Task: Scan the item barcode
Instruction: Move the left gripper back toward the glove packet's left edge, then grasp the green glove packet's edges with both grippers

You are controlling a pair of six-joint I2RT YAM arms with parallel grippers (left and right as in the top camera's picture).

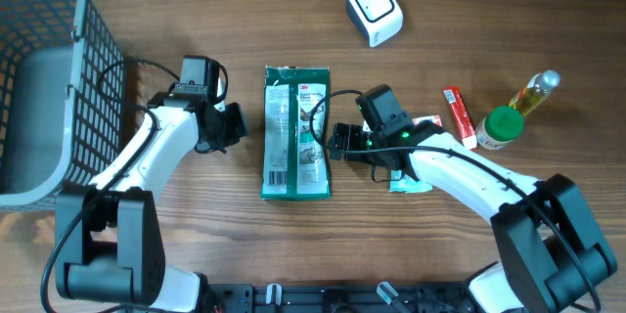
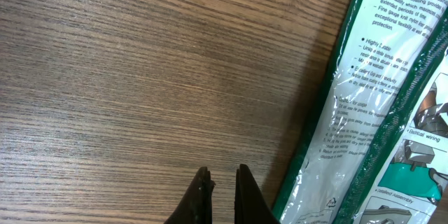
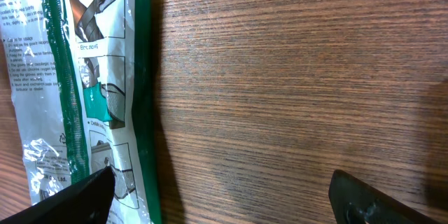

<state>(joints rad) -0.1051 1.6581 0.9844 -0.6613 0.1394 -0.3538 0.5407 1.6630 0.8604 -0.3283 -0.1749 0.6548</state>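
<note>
The left end effector (image 2: 220, 185) has its two fingers pressed together with nothing between them, low over the bare wooden surface (image 2: 140, 77). Just ahead of it and off to one side lies the green-edged clear packet (image 2: 378, 112), flat on the surface and apart from the fingertips. The right end effector (image 3: 217, 203) faces the packet's opposite long edge with its fingers spread wide and holding nothing. One finger (image 3: 73, 197) sits over the packet's green border, though contact cannot be told, and the other is over bare wood. Seen from overhead, the packet lies between the two end effectors. Close behind the right end effector, partly under its arm, is a teal sachet (image 1: 406, 185). Farther back on that side lie a red tube (image 1: 458, 115), a green-capped jar (image 1: 501, 127) and a yellow bottle (image 1: 534, 93). The white scanner (image 1: 375, 10) stands well beyond the packet's far end, and a grey wire basket (image 1: 44, 78) sits close by the outer side of the left end effector.
</note>
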